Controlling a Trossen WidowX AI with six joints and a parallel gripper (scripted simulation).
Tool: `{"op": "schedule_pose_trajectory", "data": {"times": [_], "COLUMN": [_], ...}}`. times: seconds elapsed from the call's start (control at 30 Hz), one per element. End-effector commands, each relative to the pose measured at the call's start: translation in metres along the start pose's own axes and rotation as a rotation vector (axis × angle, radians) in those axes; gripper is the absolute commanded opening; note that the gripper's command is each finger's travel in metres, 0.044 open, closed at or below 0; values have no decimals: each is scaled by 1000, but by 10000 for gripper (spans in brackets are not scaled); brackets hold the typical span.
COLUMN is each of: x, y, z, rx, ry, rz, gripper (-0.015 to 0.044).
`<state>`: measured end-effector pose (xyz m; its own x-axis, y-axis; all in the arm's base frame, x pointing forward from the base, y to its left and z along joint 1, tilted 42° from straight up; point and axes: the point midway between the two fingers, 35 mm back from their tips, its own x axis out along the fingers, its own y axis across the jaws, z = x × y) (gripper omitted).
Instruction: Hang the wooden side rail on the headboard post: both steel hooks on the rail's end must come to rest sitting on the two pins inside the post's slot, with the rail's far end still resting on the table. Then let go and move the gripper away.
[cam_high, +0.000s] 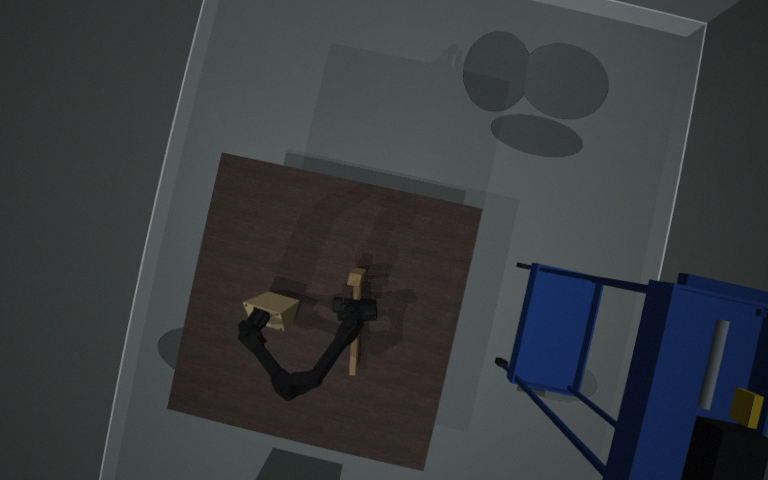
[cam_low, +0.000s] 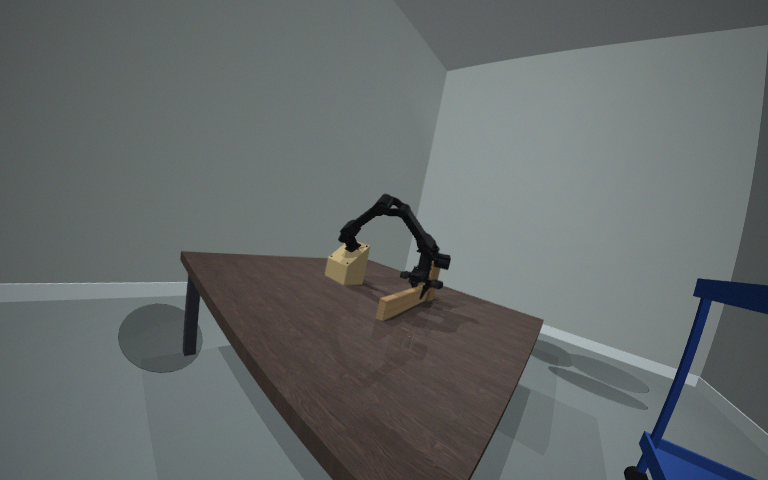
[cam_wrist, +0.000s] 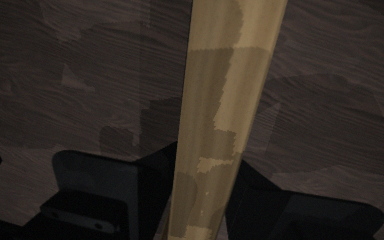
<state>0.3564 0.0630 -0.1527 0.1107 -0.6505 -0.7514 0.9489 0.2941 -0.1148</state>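
The wooden side rail (cam_low: 400, 301) lies on the dark table (cam_low: 317, 362), one end lifted and tilted beside the headboard post (cam_high: 356, 281). The gripper (cam_wrist: 200, 200) pinches the rail near that raised end, black fingers pressed against both sides; the arm stands on a tan block (cam_low: 346, 266)

The black arm (cam_low: 396, 210) rose from its base, arched high, and dropped steeply at the wrist toward the table (cam_low: 317, 362). Its end effector (cam_wrist: 200, 197) pointed down, both fingers pressed flat against the sides of the wooden side rail (cam_wrist: 225, 100), gripping it firmly.
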Motion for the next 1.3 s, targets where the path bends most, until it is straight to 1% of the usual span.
{"op": "schedule_pose_trajectory", "data": {"times": [0.0,0.43,0.77,1.27], "x": [0,0,0,-2], "y": [-7,-19,-14,-14], "z": [0,-2,-2,-2], "rx": [48,161,130,165], "ry": [1,1,-2,1], "rz": [-4,-5,0,-5], "gripper": [0,0,0,0]}}
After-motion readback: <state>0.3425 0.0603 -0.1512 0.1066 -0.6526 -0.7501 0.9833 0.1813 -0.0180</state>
